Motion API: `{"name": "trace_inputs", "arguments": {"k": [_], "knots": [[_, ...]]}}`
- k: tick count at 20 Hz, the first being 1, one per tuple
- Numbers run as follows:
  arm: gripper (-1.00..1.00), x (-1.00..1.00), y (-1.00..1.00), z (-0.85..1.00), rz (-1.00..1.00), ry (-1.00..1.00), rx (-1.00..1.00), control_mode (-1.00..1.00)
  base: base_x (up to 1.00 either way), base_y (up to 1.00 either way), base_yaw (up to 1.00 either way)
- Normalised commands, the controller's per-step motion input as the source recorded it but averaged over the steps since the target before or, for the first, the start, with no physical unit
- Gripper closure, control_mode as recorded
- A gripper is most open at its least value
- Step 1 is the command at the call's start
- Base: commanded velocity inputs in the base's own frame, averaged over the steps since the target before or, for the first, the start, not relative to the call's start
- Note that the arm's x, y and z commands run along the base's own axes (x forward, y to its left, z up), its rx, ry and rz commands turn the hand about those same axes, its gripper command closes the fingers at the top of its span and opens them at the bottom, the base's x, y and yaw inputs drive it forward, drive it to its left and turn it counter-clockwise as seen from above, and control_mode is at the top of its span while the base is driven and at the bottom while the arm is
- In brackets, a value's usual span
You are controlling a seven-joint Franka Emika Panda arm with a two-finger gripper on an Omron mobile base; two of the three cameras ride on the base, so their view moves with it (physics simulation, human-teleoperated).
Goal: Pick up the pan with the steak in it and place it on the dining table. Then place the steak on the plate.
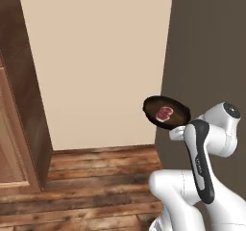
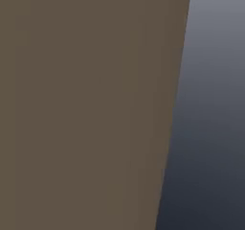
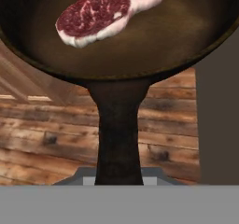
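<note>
The black pan (image 1: 168,109) hangs in the air in front of the arm, well above the floor, with the reddish steak (image 1: 164,113) lying flat in it. My gripper (image 1: 178,132) is shut on the pan's handle at the near edge of the pan. In the hand view the pan (image 3: 154,45) fills the top. The marbled steak (image 3: 105,13) rests toward its far left side, and the dark handle (image 3: 117,134) runs straight down into my gripper (image 3: 119,180). The dining table and the plate are out of view.
A tall beige panel (image 1: 96,61) stands ahead, with a dark wood cabinet (image 1: 21,105) to its left and a grey-brown wall (image 1: 206,47) close on the right. Wood plank floor (image 1: 96,186) lies below. The same grey-brown wall (image 2: 86,104) stands very near in the right base view.
</note>
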Motion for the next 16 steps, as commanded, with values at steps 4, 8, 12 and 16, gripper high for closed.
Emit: {"name": "trace_inputs", "arguments": {"k": [4, 8, 12, 16], "knots": [[1.0, 0.0, 0.0, 0.0, 0.0, 0.0, 0.0, 1.0, -0.05, 0.0, 0.45], [1.0, 0.0, 0.0, 0.0, 0.0, 0.0, 0.0, 1.0, -0.06, 0.0, 0.45], [1.0, 0.0, 0.0, 0.0, 0.0, 0.0, 0.0, 1.0, -0.04, 0.0, 0.46], [1.0, 0.0, 0.0, 0.0, 0.0, 0.0, 0.0, 1.0, -0.04, 0.0, 0.46]]}}
